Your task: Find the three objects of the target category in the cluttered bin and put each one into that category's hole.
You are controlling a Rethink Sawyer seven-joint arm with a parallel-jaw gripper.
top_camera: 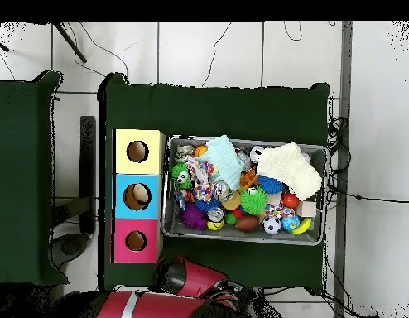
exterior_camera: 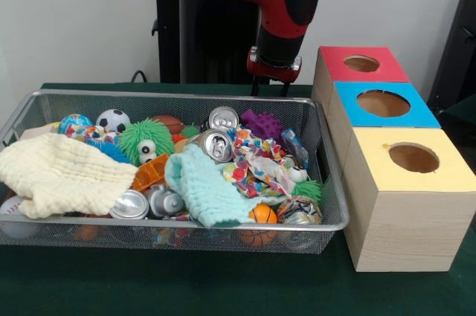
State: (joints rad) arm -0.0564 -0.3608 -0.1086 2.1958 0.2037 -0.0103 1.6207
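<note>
The bin sits on the green-covered table, filling the left and middle of the front view, heaped with clutter. At its left lies a cream cloth; beside it a green fuzzy toy, then a mint cloth, silver cans and a purple spiky ball. The gripper hangs behind the bin's far rim, toward its right end, above and clear of the contents; its jaws are open. Right of the bin stand three wooden boxes with round holes, topped red, blue and yellow.
</note>
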